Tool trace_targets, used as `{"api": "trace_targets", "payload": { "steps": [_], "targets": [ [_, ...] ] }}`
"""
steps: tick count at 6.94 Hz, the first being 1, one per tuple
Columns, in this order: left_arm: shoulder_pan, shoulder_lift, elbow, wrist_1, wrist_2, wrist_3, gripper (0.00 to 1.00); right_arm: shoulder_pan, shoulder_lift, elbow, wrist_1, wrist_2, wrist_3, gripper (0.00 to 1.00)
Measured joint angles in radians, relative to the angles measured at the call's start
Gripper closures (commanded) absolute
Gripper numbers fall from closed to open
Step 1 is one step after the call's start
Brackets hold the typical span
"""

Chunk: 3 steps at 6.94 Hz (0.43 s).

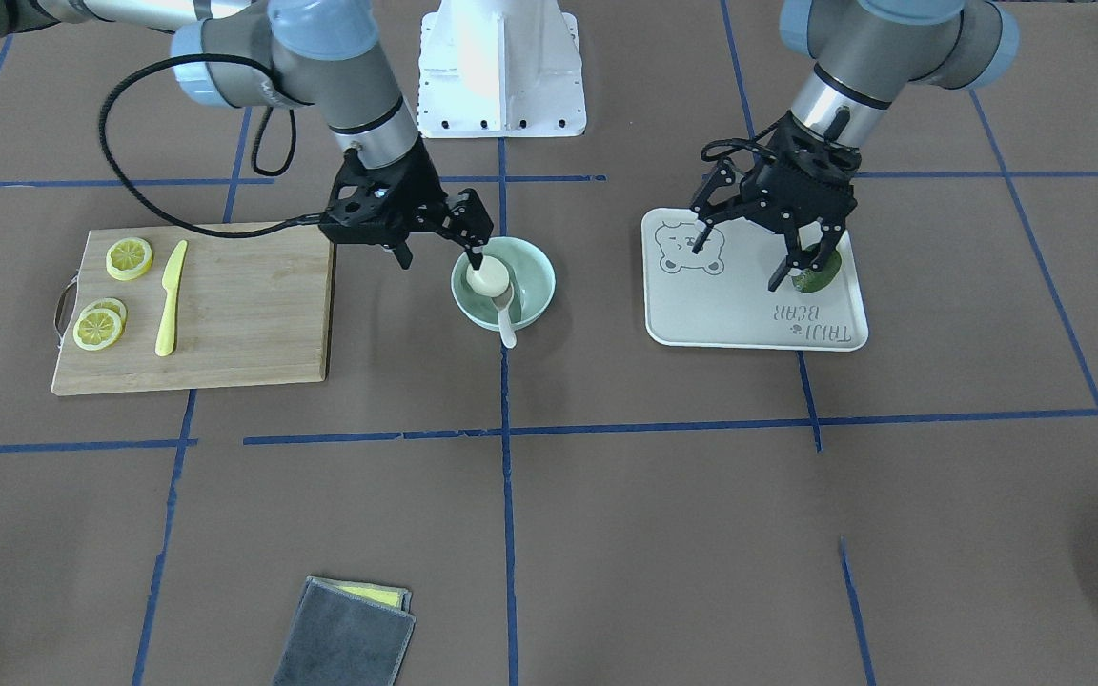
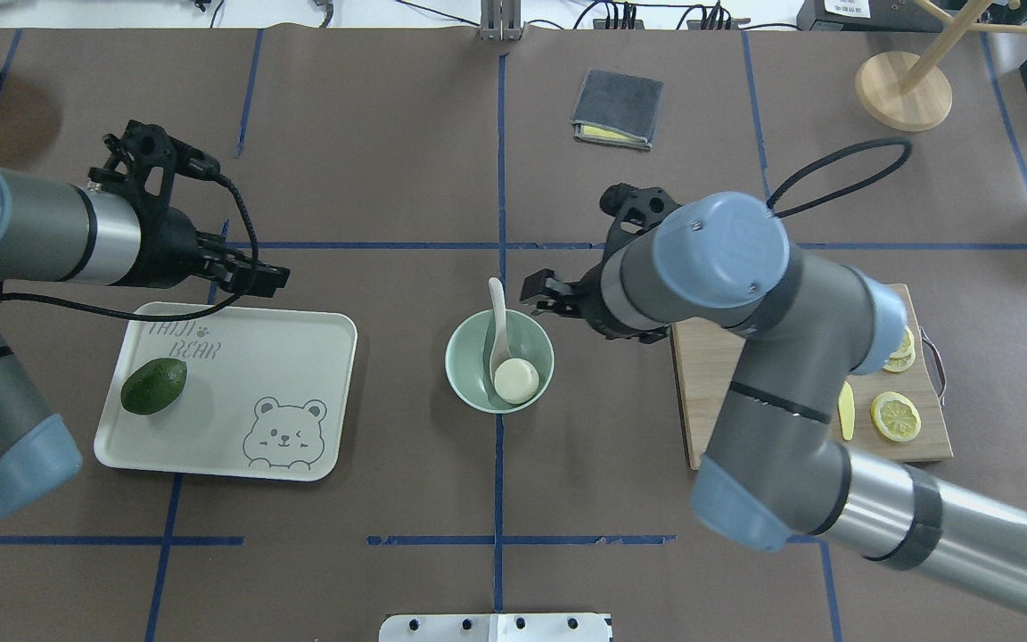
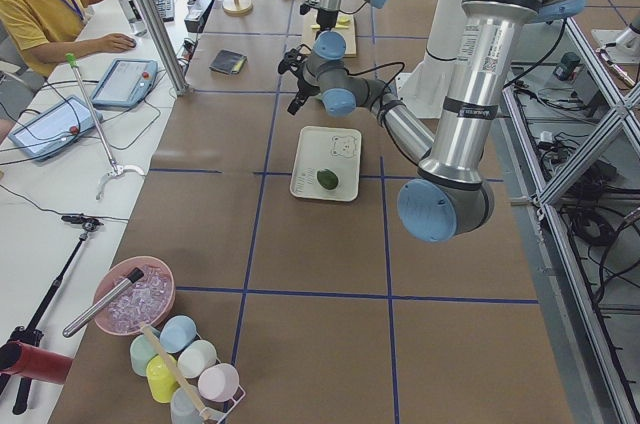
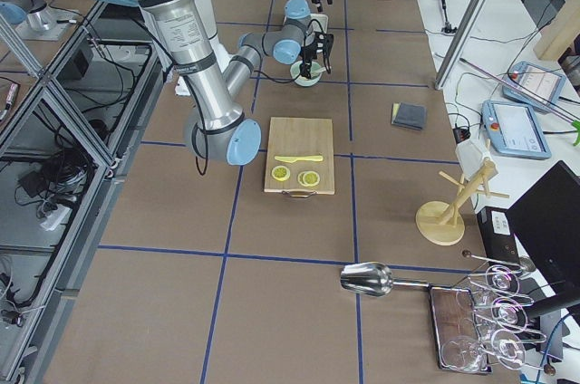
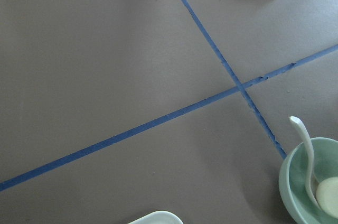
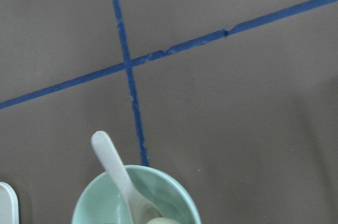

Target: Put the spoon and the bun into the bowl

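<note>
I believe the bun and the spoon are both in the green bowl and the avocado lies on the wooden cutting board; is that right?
Not quite: the avocado lies on the white bear tray, not on the cutting board, as the overhead exterior view shows. The bun and the spoon are indeed both in the green bowl.

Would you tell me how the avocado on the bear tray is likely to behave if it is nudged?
The avocado is rounded and egg-shaped, so it would probably roll or wobble rather than slide straight. The tray looks smooth, so it may also skid; its raised rim should stop it.
</note>
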Motion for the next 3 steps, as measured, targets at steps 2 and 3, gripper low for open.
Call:
{"api": "trace_targets", "payload": {
  "steps": [2, 3],
  "targets": [
    [-0.174, 0.131, 0.009, -0.019, -0.140, 0.232, 0.01, 0.238, -0.227, 0.092, 0.000, 0.215, -0.243, 0.00],
    [-0.275, 0.193, 0.028, -0.016, -0.187, 0.362, 0.01, 0.380, -0.313, 0.098, -0.007, 0.311, -0.427, 0.00]
  ]
}}
